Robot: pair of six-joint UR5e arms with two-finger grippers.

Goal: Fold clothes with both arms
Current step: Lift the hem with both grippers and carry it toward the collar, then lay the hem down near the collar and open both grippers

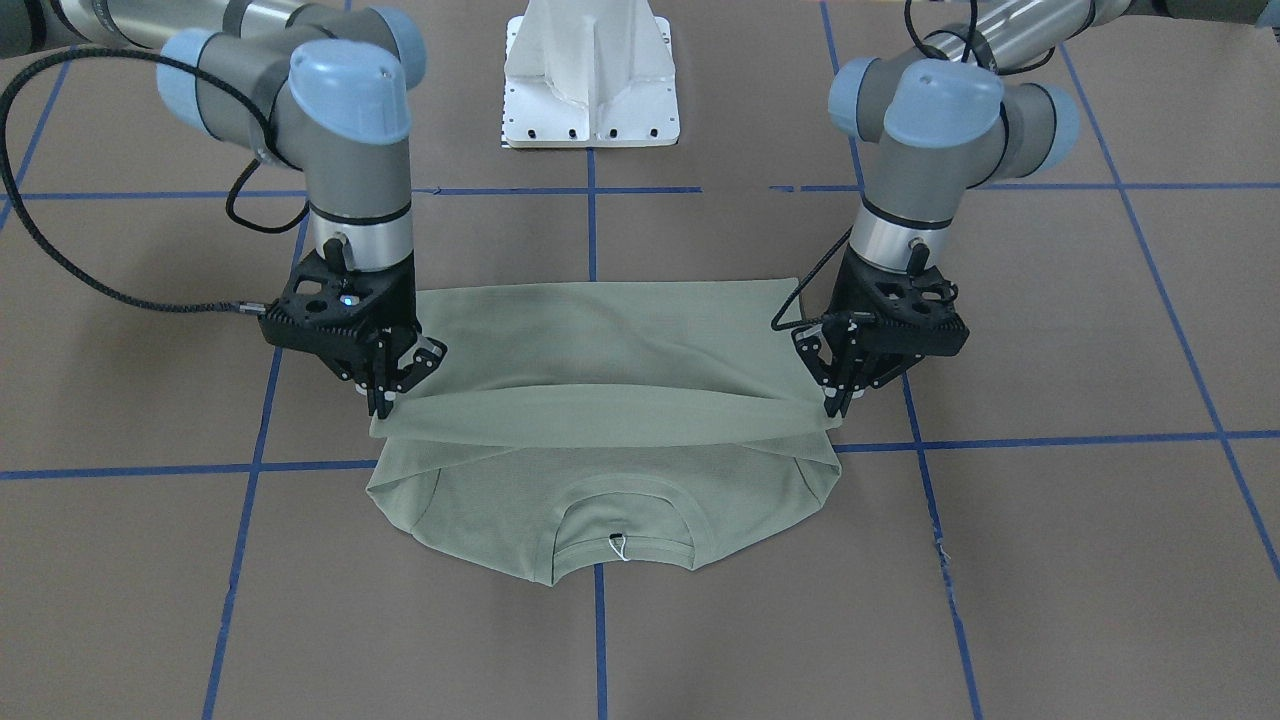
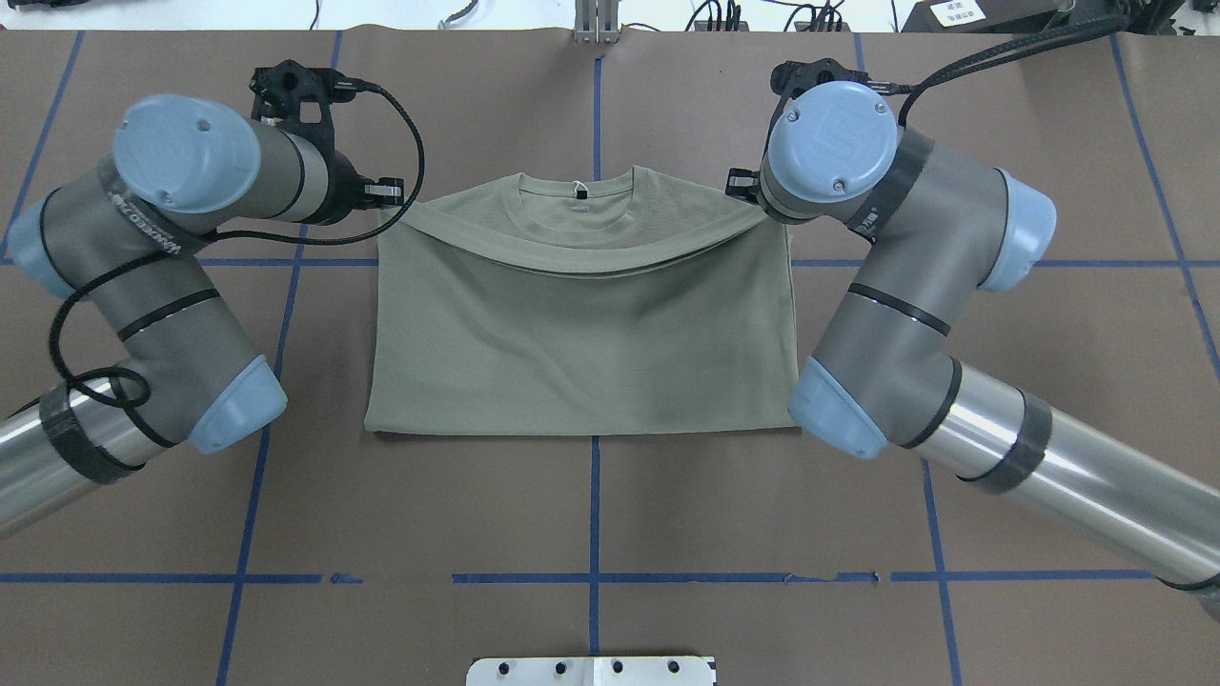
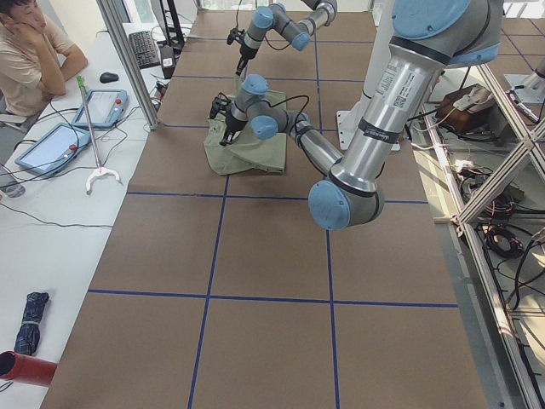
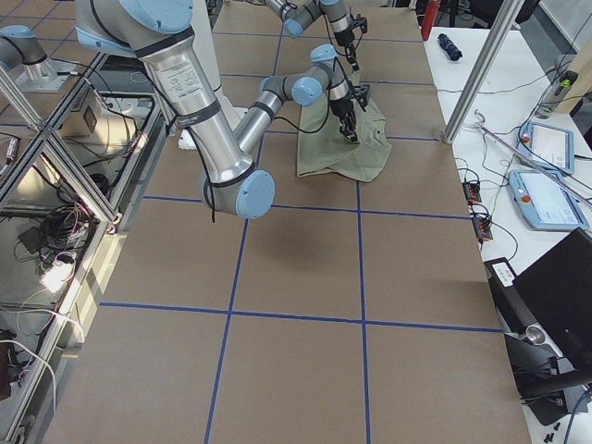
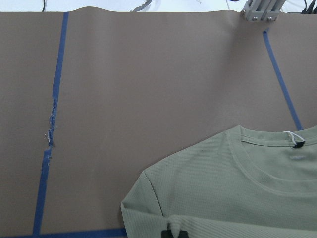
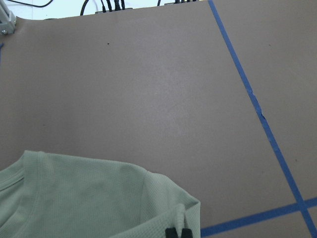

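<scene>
As I fold, both jaws clench the hem of the pale sage-green knit shirt (image 2: 581, 353).
Held taut so it lands square below the neck.

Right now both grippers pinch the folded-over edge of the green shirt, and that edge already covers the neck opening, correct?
No. The left gripper and right gripper pinch the folded edge of the shirt, but the neck opening lies uncovered beyond it; the exterior front-facing view shows it.
</scene>
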